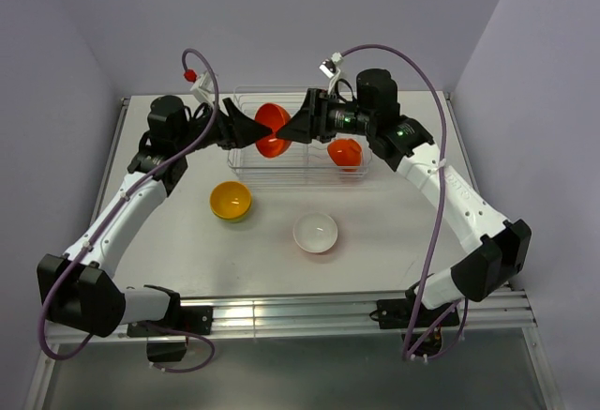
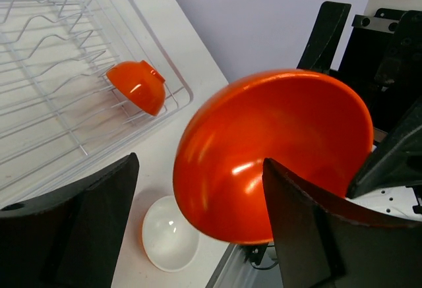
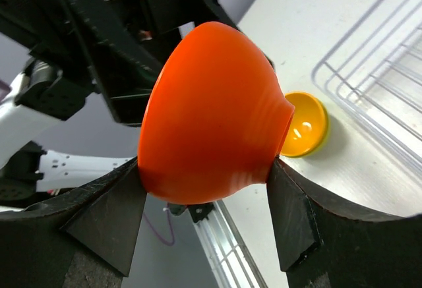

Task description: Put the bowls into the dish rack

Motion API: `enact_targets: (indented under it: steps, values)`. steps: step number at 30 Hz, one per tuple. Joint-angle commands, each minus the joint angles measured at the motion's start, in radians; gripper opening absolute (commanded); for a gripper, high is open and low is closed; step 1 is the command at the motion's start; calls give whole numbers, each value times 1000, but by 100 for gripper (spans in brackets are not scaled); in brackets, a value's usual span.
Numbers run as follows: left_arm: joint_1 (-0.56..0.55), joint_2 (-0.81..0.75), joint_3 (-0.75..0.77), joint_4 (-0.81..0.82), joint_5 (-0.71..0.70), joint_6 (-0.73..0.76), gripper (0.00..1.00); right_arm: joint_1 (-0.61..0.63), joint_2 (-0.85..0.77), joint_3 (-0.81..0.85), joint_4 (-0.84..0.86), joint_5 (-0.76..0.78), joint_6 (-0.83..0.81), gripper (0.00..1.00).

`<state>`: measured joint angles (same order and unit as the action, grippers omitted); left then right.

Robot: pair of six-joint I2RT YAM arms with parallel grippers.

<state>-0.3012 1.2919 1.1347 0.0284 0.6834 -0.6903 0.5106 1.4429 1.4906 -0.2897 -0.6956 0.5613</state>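
- Lavender walls [image 1: 281, 16] closed in a white worktop [image 1: 375, 260]. Both arms reached toward the upper middle of the overhead frame.
- A clear see-through rectangular dish rack with thin ribs [image 1: 305, 168] sat at the upper middle of the worktop, near the back wall.
- A glossy red-orange round plastic bowl [image 1: 272, 145] hung between the two claws. In the overhead frame it overlapped the left half of the dish rack.
- The right claw [image 1: 292, 129] was clenched on that bowl. In the right wrist view both black fingers [image 3: 105, 215] pressed against it, one near the rim at the lower left and one at the foot at the lower right. The bowl's foot pointed toward the right of the frame.
- The left claw [image 1: 253, 129] stood released, its fingers spread wide in the left wrist view. The finger at the lower left [image 2: 86, 235] was well apart from the bowl. The one at the lower right overlapped the bowl's rim, and whether it touched could not be told.
- A second red-orange plastic bowl [image 1: 344, 152] lay tilted on its side inside the right part of the dish rack, on the ribs near a corner.
- A yellow-orange round plastic bowl [image 1: 231, 200] sat upright on the worktop, outside the rack and toward the lower left of it.
- A round plastic bowl with a white inside [image 1: 315, 233] sat upright on the worktop below the rack's middle. It was right of the yellow-orange bowl and apart from it.
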Motion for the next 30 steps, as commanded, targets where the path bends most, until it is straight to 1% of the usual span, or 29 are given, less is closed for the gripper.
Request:
enact_targets:
  steps: [1,3,4,7,8,9,11,12,13,15,16,18,19,23,30]
  values:
    - [10,-16,50,-16,-15,40,83,-24,2,37,-2,59,-38,0]
    - [23,-22,53,-25,-18,46,87,-32,8,37,-6,88,-50,0]
    - [34,-23,56,-25,-16,51,93,-43,10,36,-11,99,-54,0]
    - [56,-26,71,-59,-15,70,95,-60,22,45,-28,168,-84,0]
    - [63,-28,76,-73,-13,75,96,-64,36,68,-38,191,-118,0]
    - [71,-29,80,-77,-15,81,96,-67,45,83,-52,256,-138,0]
    - [94,-32,88,-82,-15,90,97,-70,82,114,-97,329,-197,0]
    - [100,-36,94,-88,-15,98,97,-72,102,153,-118,409,-221,0]
    - [111,-36,97,-91,-13,103,97,-72,120,178,-164,450,-238,0]
    - [119,-36,103,-100,-15,109,99,-73,177,230,-195,531,-293,0]
    - [122,-37,106,-99,-12,109,99,-73,197,246,-219,604,-310,0]
    - [123,-40,109,-99,-7,112,99,-75,253,289,-242,659,-365,0]
    - [125,-42,114,-110,-8,124,100,-76,272,299,-255,723,-379,0]
    - [126,-46,128,-156,-42,169,99,-78,353,335,-250,843,-457,0]
    - [128,-92,68,-102,-44,184,100,-107,465,414,-256,956,-503,0]
